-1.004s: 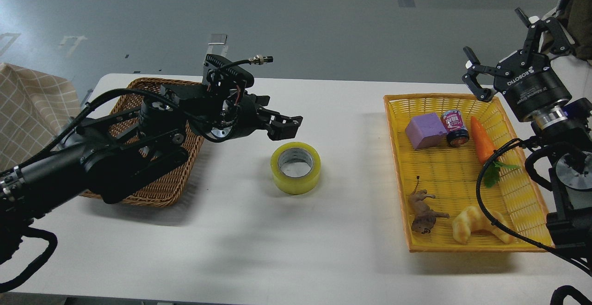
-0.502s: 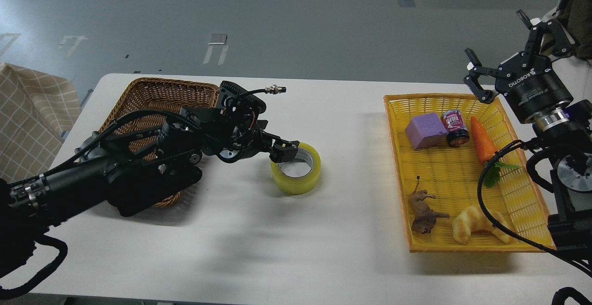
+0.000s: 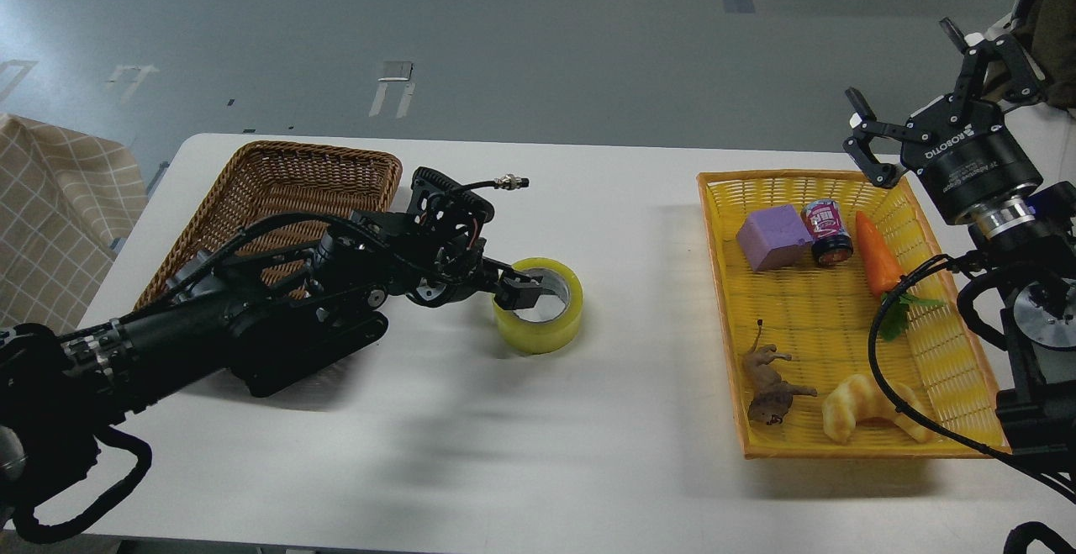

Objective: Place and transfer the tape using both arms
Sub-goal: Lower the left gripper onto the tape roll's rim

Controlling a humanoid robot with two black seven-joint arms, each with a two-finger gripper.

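Observation:
The tape [image 3: 551,329] is a yellowish roll with a grey-white core, lying flat on the white table [image 3: 538,453] near the middle. My left gripper [image 3: 521,288] reaches in from the left and is down at the roll's left rim. Its fingers are wide open, with one fingertip over the core hole and the other at the outer wall. The roll rests on the table. My right gripper [image 3: 901,65] is open and empty, held high above the far right corner of the yellow basket [image 3: 723,319], well away from the tape.
A brown wicker basket [image 3: 277,176] stands at the left behind my left arm. The yellow basket holds a purple block [image 3: 772,236], a small jar [image 3: 828,233], a toy carrot [image 3: 876,253], a toy animal [image 3: 769,386] and a yellow toy [image 3: 866,407]. A checked cloth [image 3: 50,218] lies at the far left.
My left gripper has moved down from above the tape's left side to the tape's left rim. The tape has not moved. The right gripper has barely shifted.

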